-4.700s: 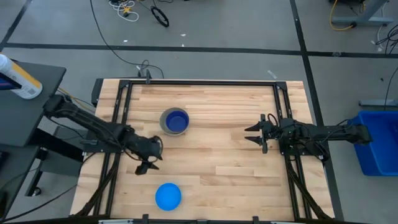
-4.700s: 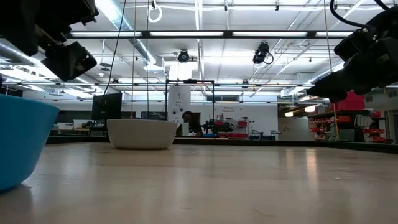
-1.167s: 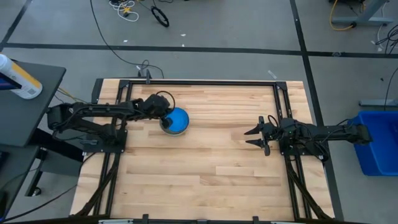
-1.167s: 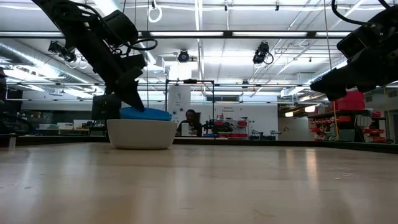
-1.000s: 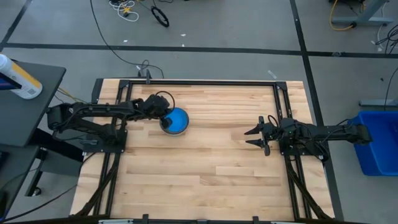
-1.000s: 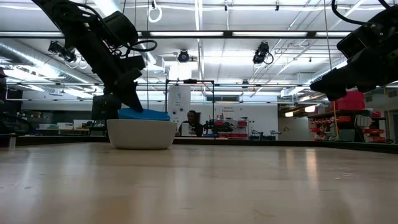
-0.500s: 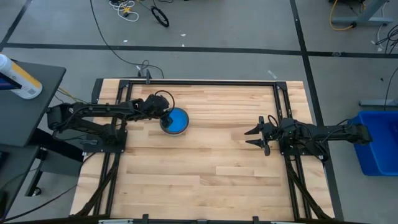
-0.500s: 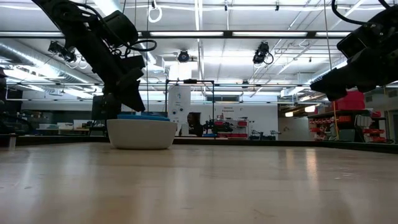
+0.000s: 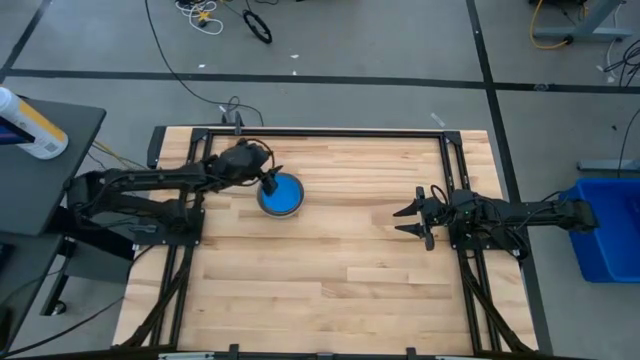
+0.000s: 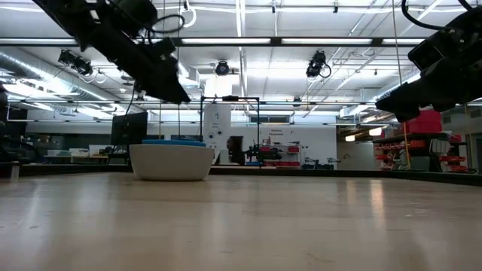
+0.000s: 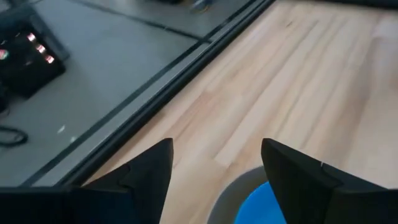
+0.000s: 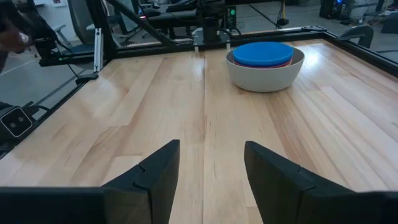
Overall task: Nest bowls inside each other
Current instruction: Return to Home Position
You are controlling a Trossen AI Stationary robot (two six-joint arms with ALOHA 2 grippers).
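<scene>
The grey bowl [image 9: 281, 196] stands on its base at the table's far left, with the bright light blue bowl [image 9: 283, 193] nested level in it. In the right wrist view a red rim [image 12: 283, 64] peeks out under the bright blue bowl [image 12: 262, 53]. The blue rim [image 10: 173, 141] shows just above the grey wall [image 10: 172, 162]. My left gripper [image 9: 268, 180] hangs open above the stack's left rim, clear of it; its fingers [image 11: 152, 177] frame the grey rim [image 11: 225, 198]. My right gripper [image 9: 405, 218] waits open at the table's right.
Black frame rails [image 9: 195, 180] run along the table's left, far and right edges. Bare wood [image 9: 330, 280] spreads across the middle and near part of the table. A blue bin [image 9: 605, 230] stands on the floor off the right side.
My left gripper has opened and let go of the bright blue bowl's left rim. The bowl, tilted before, has settled level into the stack. The gripper has then risen clear of the bowls and tipped its fingers upward.
</scene>
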